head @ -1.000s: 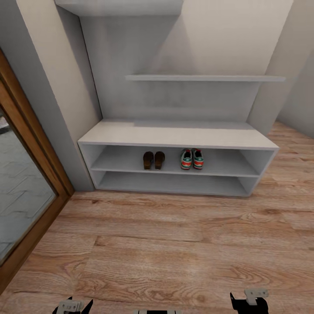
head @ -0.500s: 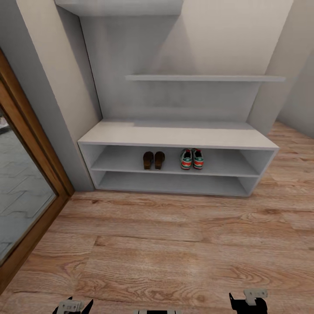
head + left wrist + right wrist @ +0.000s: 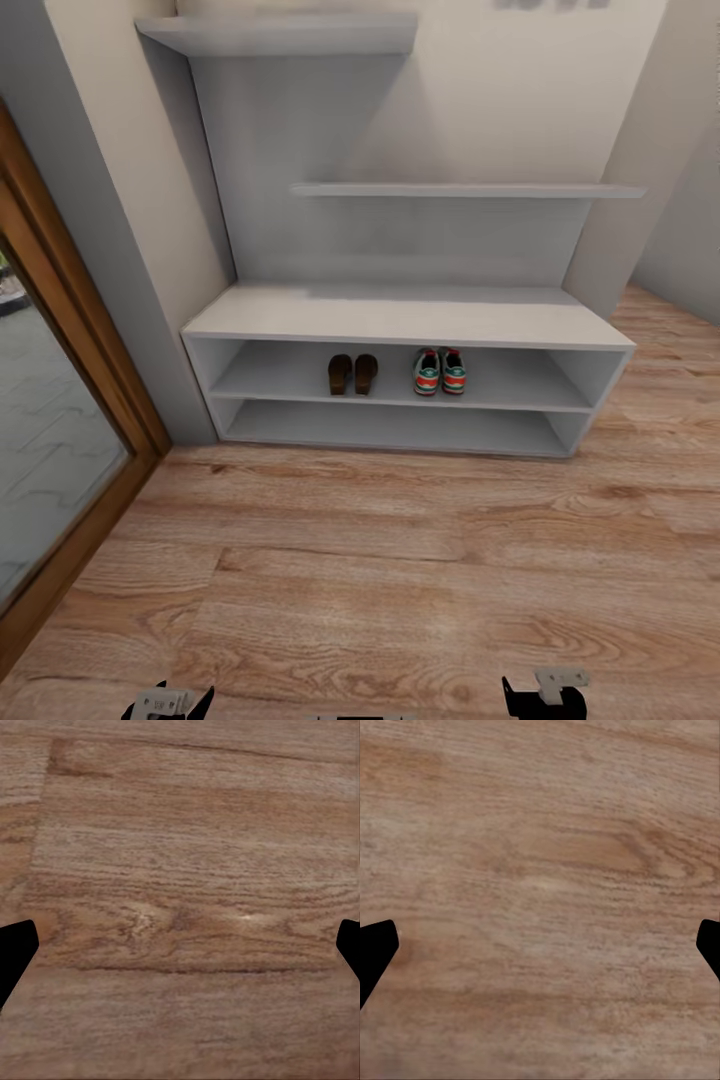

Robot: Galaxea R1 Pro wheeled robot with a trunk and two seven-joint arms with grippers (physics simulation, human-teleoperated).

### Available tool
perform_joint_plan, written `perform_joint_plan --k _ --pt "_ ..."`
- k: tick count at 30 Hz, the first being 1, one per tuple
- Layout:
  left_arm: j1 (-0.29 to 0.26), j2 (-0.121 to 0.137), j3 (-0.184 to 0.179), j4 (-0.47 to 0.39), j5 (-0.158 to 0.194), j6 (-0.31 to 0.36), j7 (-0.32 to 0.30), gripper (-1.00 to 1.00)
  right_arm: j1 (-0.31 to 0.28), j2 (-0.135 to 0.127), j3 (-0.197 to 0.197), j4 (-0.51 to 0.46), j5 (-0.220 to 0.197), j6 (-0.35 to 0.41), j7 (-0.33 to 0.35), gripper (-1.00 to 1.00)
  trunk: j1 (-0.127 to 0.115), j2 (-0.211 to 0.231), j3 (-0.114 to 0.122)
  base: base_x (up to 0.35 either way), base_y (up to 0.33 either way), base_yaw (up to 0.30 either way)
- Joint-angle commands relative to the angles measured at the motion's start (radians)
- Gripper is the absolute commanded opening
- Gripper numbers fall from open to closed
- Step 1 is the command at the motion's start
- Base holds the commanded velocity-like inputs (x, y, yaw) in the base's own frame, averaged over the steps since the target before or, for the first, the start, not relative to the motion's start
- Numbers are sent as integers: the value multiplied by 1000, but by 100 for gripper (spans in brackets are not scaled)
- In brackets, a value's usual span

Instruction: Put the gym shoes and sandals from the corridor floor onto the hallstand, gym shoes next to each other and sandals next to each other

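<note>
On the upper open shelf of the hallstand (image 3: 405, 318) the two sandals (image 3: 352, 373) stand side by side, and the two gym shoes (image 3: 440, 371) stand side by side to their right, the pairs a little apart. Below spreads the corridor floor (image 3: 380, 560). Both the left gripper (image 3: 180, 949) and the right gripper (image 3: 540, 949) hang over bare planks, fingers spread wide, holding nothing. A wood-framed glass door (image 3: 50, 440) stands at the left.

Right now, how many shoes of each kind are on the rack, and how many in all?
Sandals: 2, side by side on the upper open shelf of the rack
Gym shoes: 2, side by side on the same shelf, to the right of the sandals
Total: 4
</note>
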State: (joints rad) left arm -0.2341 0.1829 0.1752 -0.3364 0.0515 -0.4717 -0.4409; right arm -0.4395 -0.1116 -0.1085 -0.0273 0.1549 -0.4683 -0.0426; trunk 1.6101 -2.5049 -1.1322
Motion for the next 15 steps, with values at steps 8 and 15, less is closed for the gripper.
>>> perform_joint_plan --k 8,15 --pt "-1 -3 5 6 7 1 -10 100 21 23 -8 1 11 -3 -3 100 -4 2 30 0 0 0" --pt "-1 -3 5 7 7 0 -10 100 26 26 -8 1 11 -2 -3 100 -7 3 57 0 0 0"
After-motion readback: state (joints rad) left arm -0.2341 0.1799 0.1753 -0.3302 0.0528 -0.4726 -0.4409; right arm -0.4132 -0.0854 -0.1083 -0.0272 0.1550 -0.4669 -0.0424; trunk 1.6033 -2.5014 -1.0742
